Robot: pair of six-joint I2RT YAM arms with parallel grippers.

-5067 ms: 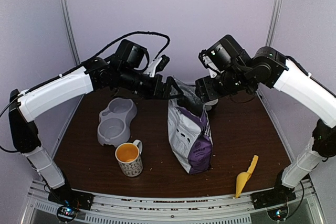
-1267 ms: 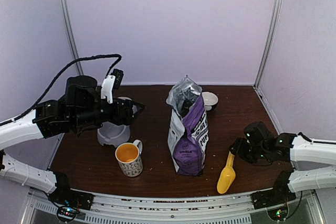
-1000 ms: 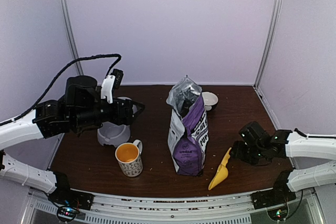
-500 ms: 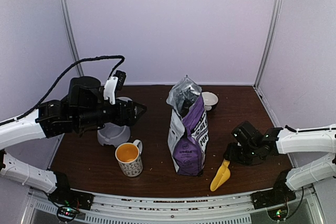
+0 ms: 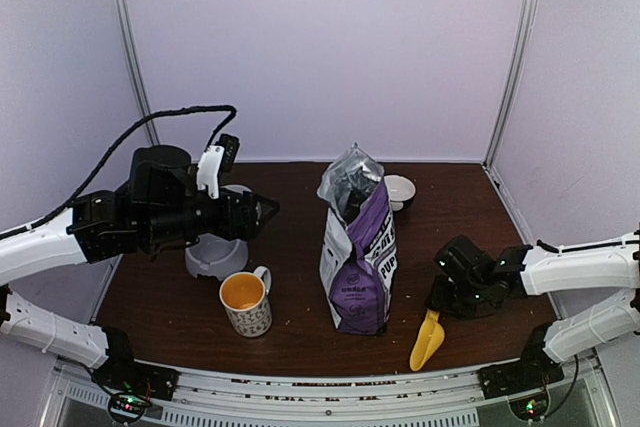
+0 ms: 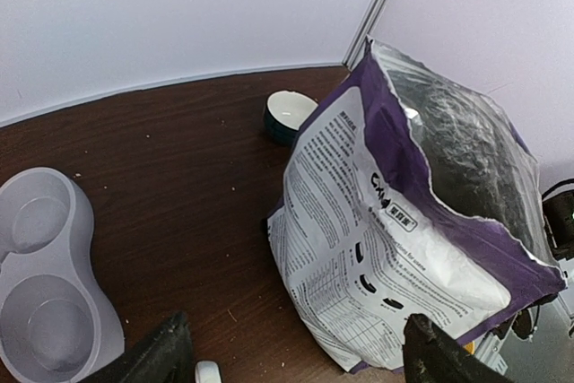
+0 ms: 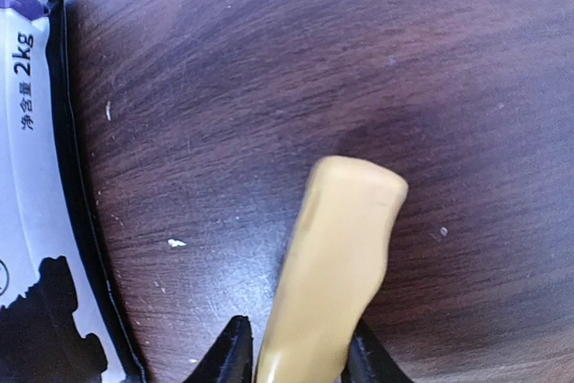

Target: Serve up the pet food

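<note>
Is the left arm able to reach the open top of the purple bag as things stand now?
Probably yes. The left gripper hangs open and faces the bag, and nothing stands in the gap between them. The mug sits lower and nearer the arm's base, out of that path.

One bag, mug, scoop, feeder, bowl

The left arm hovers level, left tool gaping wide; the right arm stretches low, right tool pinching the yellow scoop by its handle.
</note>
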